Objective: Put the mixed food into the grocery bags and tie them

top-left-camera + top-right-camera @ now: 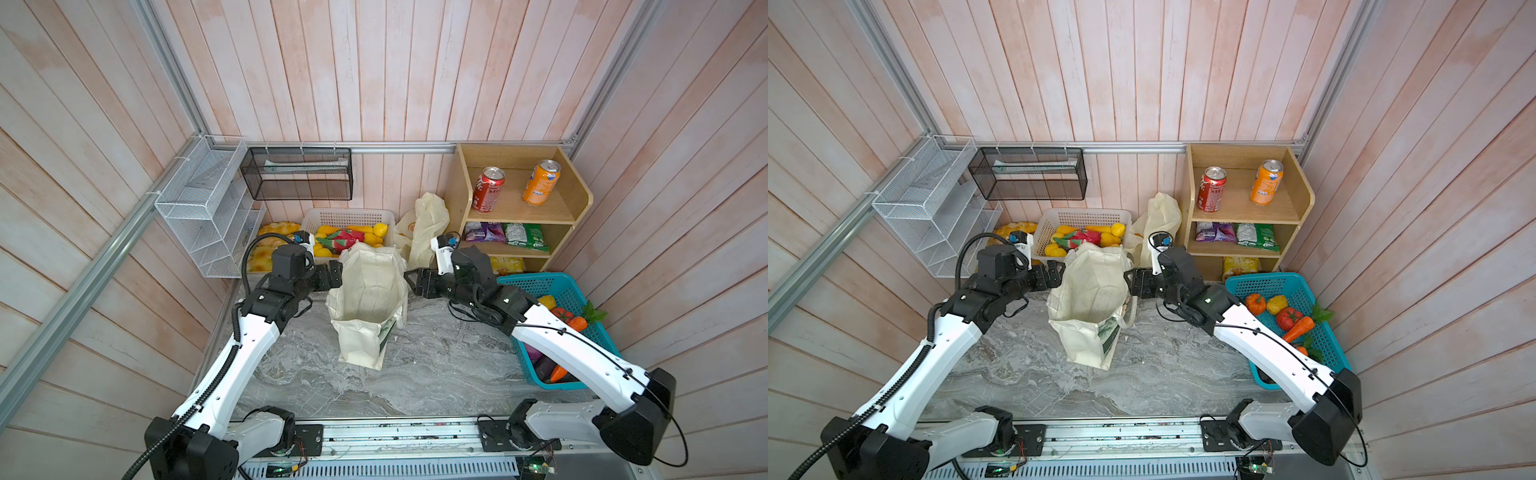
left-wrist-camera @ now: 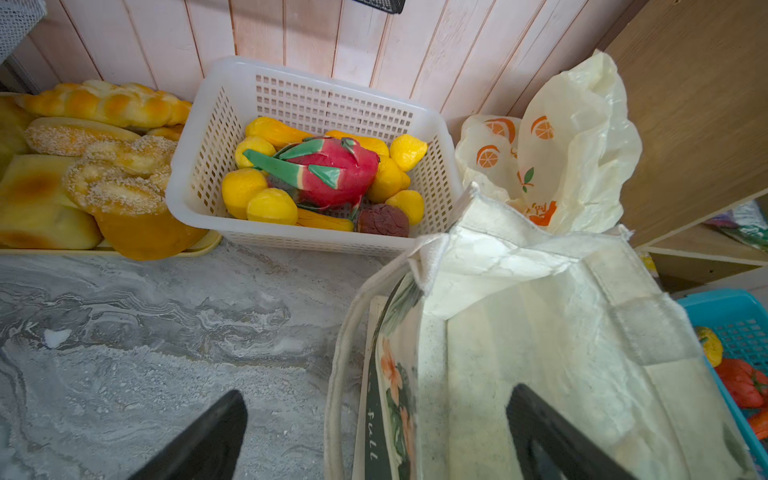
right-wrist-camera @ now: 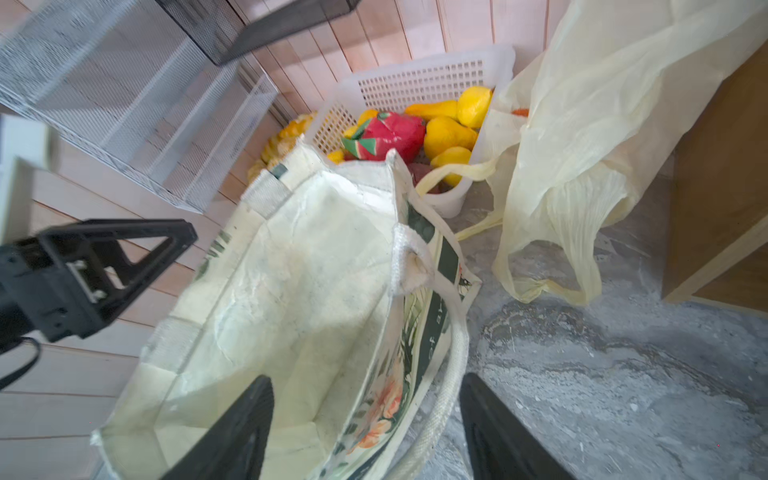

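Note:
The cream cloth tote (image 1: 365, 291) (image 1: 1088, 291) stands open mid-table. My left gripper (image 1: 334, 276) (image 2: 378, 395) is open, its jaws straddling the tote's (image 2: 540, 332) left wall without touching it. My right gripper (image 1: 409, 282) (image 3: 365, 378) is open too, with one jaw inside the tote (image 3: 291, 291) and the other outside its right wall and rope handle. The pale-yellow plastic bag (image 1: 428, 224) (image 3: 582, 124) slumps behind, against the shelf. A red soda can (image 1: 488, 189) stands on the top shelf and a purple snack packet (image 1: 484, 232) lies below it. Toy carrots (image 1: 1299, 328) lie in the blue basket (image 1: 536, 278).
An orange can (image 1: 540, 183) and a green packet (image 1: 525, 237) share the wooden shelf (image 1: 582, 195). A white basket (image 1: 345, 214) of toy fruit and a bread tray (image 2: 45, 199) sit at the back. A white wire rack (image 1: 203, 208) and a black mesh rack (image 1: 297, 174) hang on the walls.

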